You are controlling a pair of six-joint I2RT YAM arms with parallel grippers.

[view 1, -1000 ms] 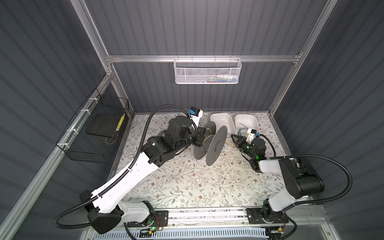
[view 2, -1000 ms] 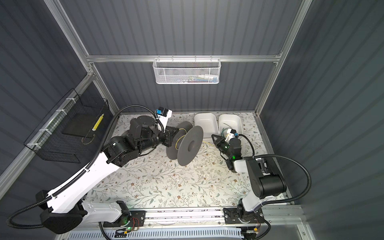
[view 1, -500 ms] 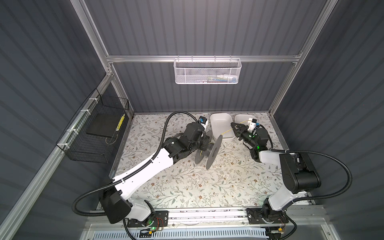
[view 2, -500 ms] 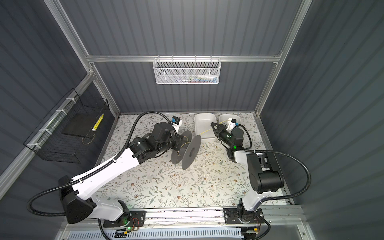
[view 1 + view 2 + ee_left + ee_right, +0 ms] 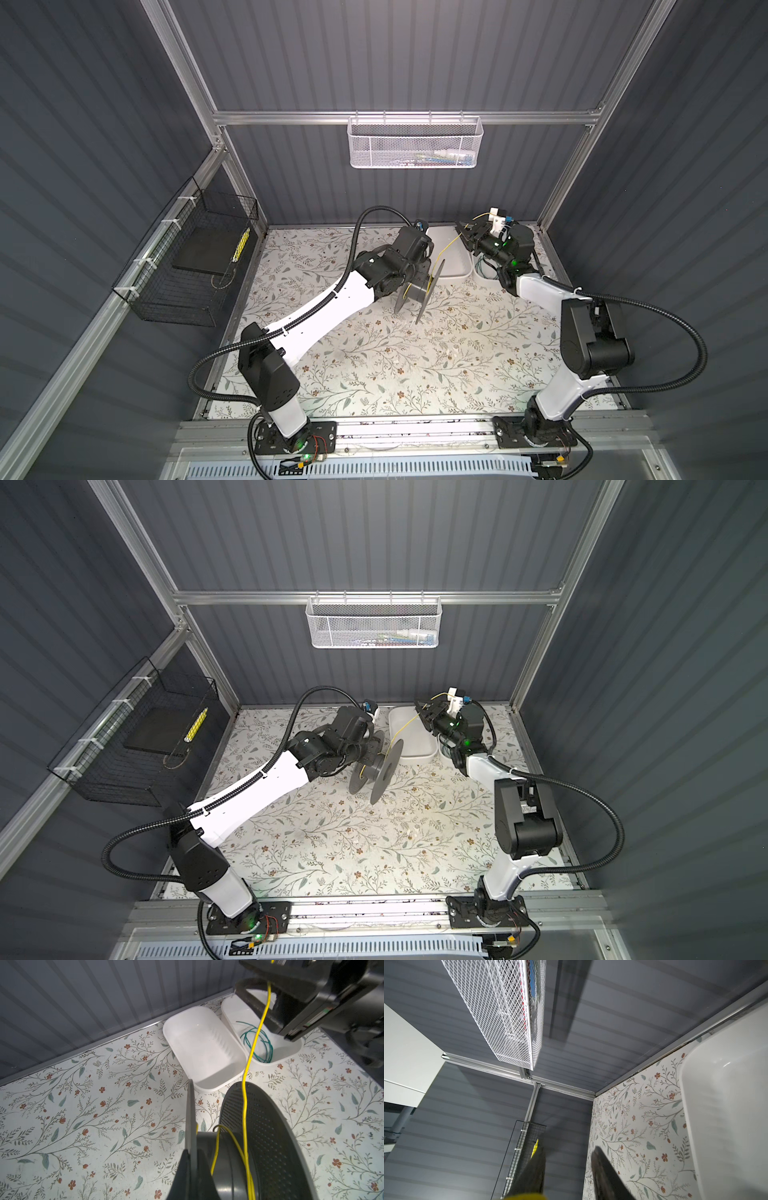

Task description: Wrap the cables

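my l pincer [image 5: 192,1153] clamps the spool [image 5: 270,1147] flange; r pincer [image 5: 569,1151] jaws apart, yellow wire [image 5: 245,1105] hangs loose btwn. it's light, springy, prob slick, so pinch near spool.

A floral-patterned worktop [image 5: 374,365] carries two white tubs side by side at its back edge: an inner tub [image 5: 204,1047] and an outer tub [image 5: 291,1051] holding coiled green wire [image 5: 264,1047].

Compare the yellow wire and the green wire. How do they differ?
The yellow wire stretches through the air from the grey spool to the right gripper; the green wire lies in a white tub. Yellow runs nearly straight; green is loosely coiled. Both are thin.
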